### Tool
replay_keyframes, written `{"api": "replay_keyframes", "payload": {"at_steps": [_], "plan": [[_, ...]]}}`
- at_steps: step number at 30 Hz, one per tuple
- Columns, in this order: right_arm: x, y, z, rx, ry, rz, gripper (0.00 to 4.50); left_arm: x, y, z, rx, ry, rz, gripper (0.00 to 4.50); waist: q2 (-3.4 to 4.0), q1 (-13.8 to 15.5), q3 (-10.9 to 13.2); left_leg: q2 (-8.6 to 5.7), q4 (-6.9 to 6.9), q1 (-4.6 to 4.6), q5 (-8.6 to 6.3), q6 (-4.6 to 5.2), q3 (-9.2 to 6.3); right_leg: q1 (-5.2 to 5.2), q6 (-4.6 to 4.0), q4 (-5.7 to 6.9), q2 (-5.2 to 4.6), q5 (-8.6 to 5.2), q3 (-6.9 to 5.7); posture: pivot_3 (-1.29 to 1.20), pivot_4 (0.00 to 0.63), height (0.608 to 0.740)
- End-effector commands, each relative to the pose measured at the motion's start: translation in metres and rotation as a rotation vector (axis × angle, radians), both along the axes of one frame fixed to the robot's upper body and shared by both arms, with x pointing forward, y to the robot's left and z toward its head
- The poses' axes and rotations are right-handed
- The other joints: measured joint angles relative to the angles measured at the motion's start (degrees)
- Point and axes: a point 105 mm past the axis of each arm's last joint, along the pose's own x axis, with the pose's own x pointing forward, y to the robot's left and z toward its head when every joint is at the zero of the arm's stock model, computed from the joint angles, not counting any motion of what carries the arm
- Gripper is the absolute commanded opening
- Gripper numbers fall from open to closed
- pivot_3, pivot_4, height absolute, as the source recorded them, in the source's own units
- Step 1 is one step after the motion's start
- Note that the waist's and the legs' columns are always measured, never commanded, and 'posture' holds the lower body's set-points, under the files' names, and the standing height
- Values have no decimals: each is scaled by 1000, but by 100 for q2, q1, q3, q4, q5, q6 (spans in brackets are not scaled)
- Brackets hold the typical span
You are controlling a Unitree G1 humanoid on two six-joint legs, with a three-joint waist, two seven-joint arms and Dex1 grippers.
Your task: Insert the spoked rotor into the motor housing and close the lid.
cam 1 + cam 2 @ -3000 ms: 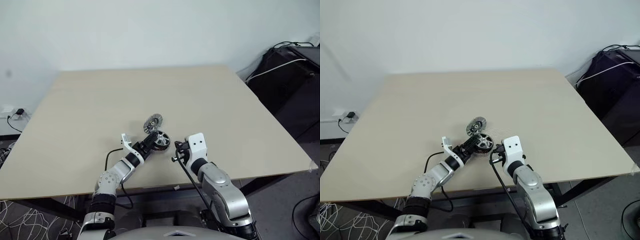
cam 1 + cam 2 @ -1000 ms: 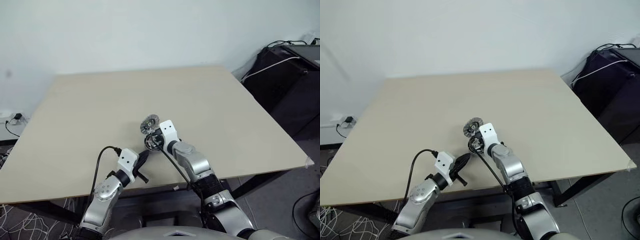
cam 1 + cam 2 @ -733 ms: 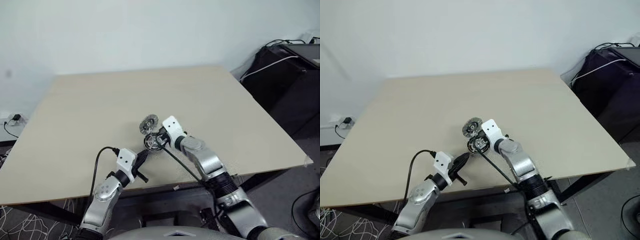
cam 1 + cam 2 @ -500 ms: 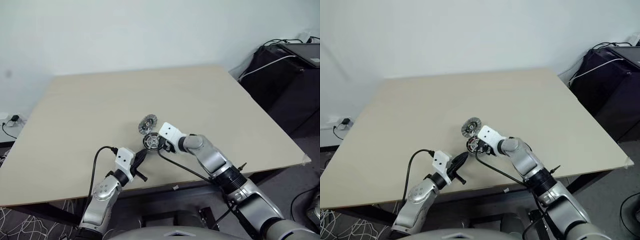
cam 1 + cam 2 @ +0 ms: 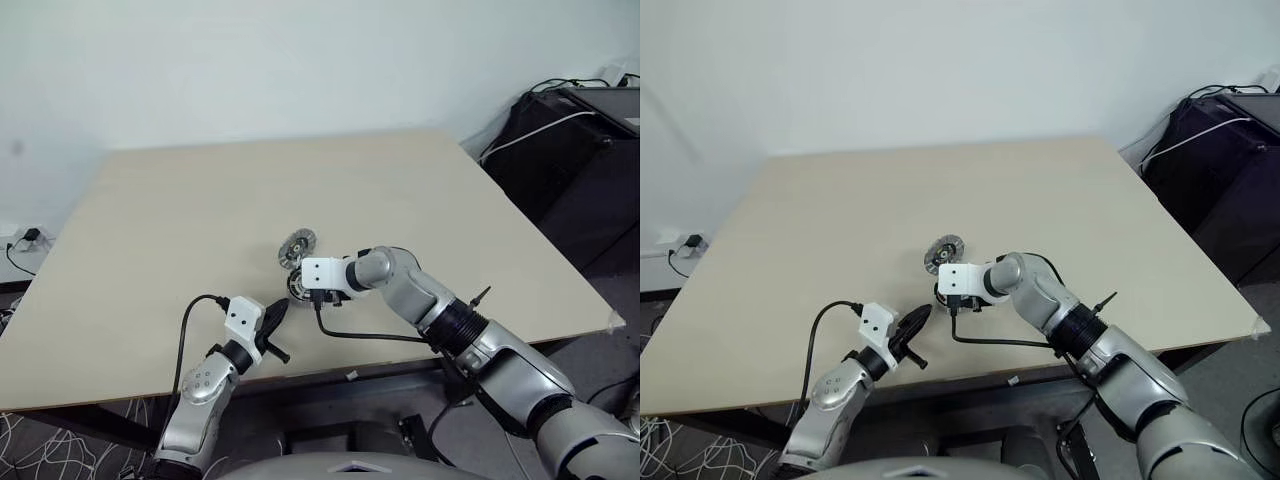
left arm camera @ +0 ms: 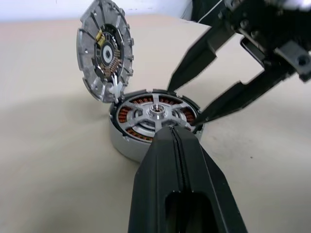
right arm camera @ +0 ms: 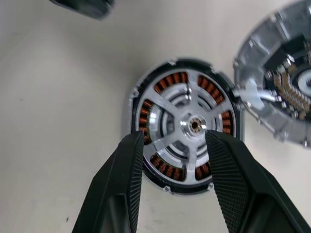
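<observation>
My right gripper (image 7: 172,145) is hanging right over the motor housing (image 7: 184,125) with its fingers (image 7: 127,167) partway apart, not gripping anything. From the right wrist view the two fingers are straddling the near side of the housing, one over the copper windings at the rim and the other just beside the shiny hub. I can't tell if the tips are actually touching the metal or just hovering over it.

The spoked rotor (image 6: 154,112) is sitting down inside the housing, silvery spokes lying flat over the ring of copper windings, dark rim snug inside the outer wall. The housing itself is lying flat on the bench (image 5: 200,210), near the front edge and roughly in the middle.

The lid (image 6: 104,63) is standing open, tilted up on its edge right at the far side of the housing. A small white bit at its bottom edge is touching the housing rim. Its ribbed rim is facing outward and I'm seeing the inner face with the dark centre.

My left gripper (image 5: 274,313) is pinched fully closed with nothing in it, pointing roughly level toward the housing from the near side. It's close to the housing but not touching it
</observation>
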Motion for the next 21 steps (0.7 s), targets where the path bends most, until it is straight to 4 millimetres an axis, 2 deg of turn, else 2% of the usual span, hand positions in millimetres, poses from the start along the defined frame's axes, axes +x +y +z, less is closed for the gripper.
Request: {"api": "replay_keyframes", "payload": {"at_steps": [1, 8, 21], "plan": [[-2, 1, 10, -63, -27, 118, 2174, 2, -3, 13, -18, -56, 3, 0, 0, 4, 0, 1, 0, 1, 0, 0, 0, 0, 0, 0, 0, 0, -1, 0, 0, 740], [-3, -16, 0, -216, 10, 226, 2174, 2, -6, 11, -31, -46, 6, 0, 0, 34, 0, 0, 1, 1, 0, 0, 1, 0, 0, 1, 0, 0, -1, 0, 0, 740], [7, -17, -5, -251, 3, 230, 2174, 0, -10, 12, -49, -38, 10, 0, 0, 36, 0, 2, 1, 3, 2, -4, 2, -1, -7, 3, 2, 4, -1, 0, 0, 740]]}}
